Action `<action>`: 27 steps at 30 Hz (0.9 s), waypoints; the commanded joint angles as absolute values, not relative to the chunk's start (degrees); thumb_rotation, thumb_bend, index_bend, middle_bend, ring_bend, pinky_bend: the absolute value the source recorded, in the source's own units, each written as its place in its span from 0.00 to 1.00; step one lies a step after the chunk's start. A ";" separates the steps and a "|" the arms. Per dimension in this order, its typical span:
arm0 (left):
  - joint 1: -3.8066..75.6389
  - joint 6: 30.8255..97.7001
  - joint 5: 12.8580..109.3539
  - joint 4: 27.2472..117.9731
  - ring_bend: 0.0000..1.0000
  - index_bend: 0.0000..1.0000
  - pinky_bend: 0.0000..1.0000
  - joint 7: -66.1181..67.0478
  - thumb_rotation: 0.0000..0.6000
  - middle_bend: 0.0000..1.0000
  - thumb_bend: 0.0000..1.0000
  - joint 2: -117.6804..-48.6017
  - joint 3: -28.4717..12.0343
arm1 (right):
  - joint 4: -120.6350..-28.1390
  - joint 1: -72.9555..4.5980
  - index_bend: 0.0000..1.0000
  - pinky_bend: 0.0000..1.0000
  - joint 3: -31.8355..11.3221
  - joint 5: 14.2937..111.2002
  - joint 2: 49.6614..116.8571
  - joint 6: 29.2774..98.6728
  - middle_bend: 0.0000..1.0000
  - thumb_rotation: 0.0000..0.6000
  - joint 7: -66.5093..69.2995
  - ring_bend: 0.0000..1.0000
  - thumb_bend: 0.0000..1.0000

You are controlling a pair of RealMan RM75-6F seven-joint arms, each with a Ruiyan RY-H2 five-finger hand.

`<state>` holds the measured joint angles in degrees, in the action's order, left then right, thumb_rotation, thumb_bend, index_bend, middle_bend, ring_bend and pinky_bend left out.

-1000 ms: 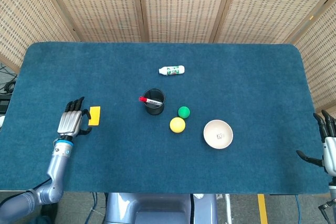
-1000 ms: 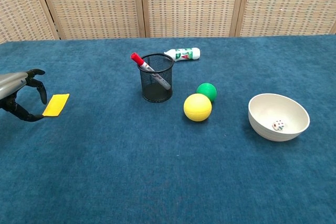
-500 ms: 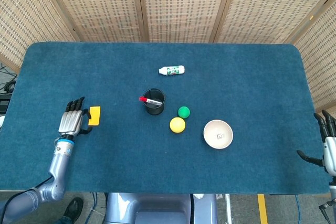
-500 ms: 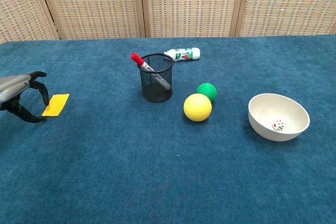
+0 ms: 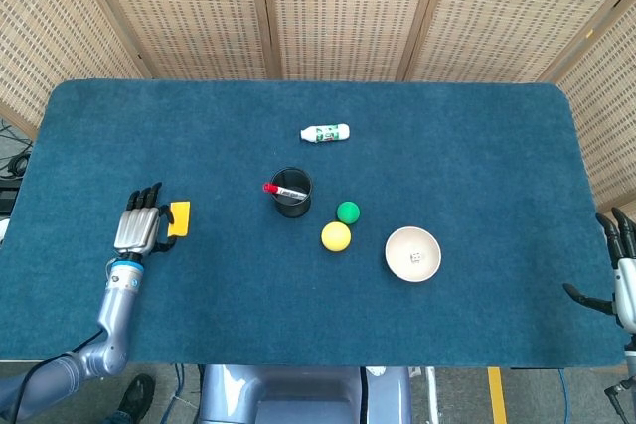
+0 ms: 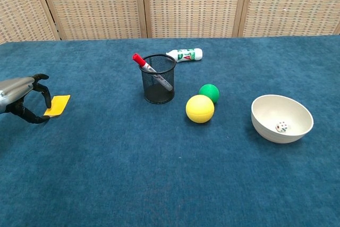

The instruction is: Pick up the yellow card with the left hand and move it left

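The yellow card (image 5: 180,217) (image 6: 58,104) lies flat on the blue table cloth at the far left. My left hand (image 5: 140,229) (image 6: 24,102) is right beside it, on its left. The fingers are curved, with a fingertip (image 6: 48,101) over the card's left edge and the thumb low near its front corner. Finger and thumb stand apart and the card is still on the cloth. My right hand (image 5: 620,265) rests off the table's right edge with its fingers spread and nothing in it; only the head view shows it.
A black mesh cup (image 6: 159,78) with a red-capped marker stands mid-table, and a white bottle (image 6: 185,54) lies behind it. A green ball (image 6: 209,92) and a yellow ball (image 6: 200,108) sit to its right. A white bowl (image 6: 281,116) holds a die.
My left hand has crept a little to the right, so its fingertips now overlap the card's left edge. The card and the right hand have not moved.
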<state>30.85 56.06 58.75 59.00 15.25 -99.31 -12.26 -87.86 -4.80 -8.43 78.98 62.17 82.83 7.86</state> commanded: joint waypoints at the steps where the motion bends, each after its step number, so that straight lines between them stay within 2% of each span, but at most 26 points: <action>1: 31.11 55.65 58.63 58.40 0.00 0.49 0.00 15.06 1.00 0.00 0.33 -99.63 -12.45 | -87.83 -4.82 0.00 0.00 -8.45 78.96 62.18 82.81 0.00 1.00 7.87 0.00 0.00; 10: 31.17 55.28 58.80 58.75 0.00 0.49 0.00 14.99 1.00 0.00 0.34 -99.60 -12.30 | -87.88 -4.84 0.00 0.00 -8.46 78.88 62.10 82.70 0.00 1.00 8.08 0.00 0.00; 18: 31.22 55.25 58.91 59.54 0.00 0.57 0.00 15.73 1.00 0.00 0.39 -99.36 -12.02 | -87.89 -4.78 0.00 0.00 -8.45 78.98 62.04 82.81 0.00 1.00 8.30 0.00 0.00; 27: 31.52 55.07 57.65 60.50 0.00 0.58 0.00 18.02 1.00 0.00 0.47 -99.09 -12.20 | -87.86 -4.78 0.00 0.00 -8.50 78.91 61.86 82.71 0.00 1.00 8.78 0.00 0.00</action>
<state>31.49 55.04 57.77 60.36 17.86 -99.20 -12.15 -87.86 -4.78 -8.50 78.90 61.87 82.71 8.78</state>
